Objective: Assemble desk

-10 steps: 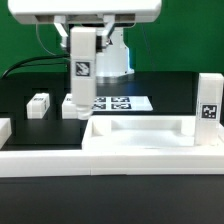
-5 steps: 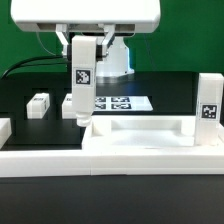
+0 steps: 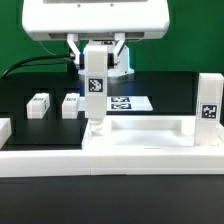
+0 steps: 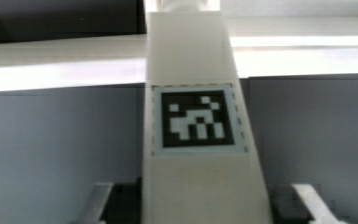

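One upright leg (image 3: 95, 100) clamped in pincer (image 3: 95, 58), at desk top (image 3: 140, 138) rim. Two lying legs (image 3: 39, 104) (image 3: 71, 103) on surface (image 3: 170, 90), one standing leg (image 3: 209, 108). Black-white code tags (image 4: 195, 120).

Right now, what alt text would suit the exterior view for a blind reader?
A robot's claw holds a square white plastic post leg upright, its lower end at the wide white tray-like desk top. Two small white pieces lie on the black table behind.
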Motion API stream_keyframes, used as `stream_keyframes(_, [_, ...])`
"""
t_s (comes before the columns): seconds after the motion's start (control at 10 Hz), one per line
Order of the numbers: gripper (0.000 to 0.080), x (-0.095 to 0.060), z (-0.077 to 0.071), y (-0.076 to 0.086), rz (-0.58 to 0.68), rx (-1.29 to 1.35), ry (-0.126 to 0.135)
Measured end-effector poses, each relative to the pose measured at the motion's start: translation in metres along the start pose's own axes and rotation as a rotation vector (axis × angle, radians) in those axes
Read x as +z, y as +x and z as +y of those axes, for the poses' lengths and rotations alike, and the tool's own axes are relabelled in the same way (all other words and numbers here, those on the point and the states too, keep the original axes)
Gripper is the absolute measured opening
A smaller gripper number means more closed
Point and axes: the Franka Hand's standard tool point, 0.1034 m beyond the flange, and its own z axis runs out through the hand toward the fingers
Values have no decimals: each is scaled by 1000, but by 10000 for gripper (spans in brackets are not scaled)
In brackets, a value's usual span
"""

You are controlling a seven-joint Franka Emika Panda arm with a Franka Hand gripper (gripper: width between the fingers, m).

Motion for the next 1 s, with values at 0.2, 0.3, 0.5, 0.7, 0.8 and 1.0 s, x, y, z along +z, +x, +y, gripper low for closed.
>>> stream_keyframes(0.2, [290,7,-2,1,-2,2,0])
stream_keyframes(0.3, [290,13,-3,0,-7,4,0])
stream_keyframes(0.5, [290,20,-6,-3,-16,4,0])
stream_keyframes(0.7, [290,23,-4,-6,-19,4,-4])
stream_keyframes(0.8, [290,24,-2,-9,-17,4,-9])
stream_keyframes(1.0, [290,25,3,-11,17,1,-33])
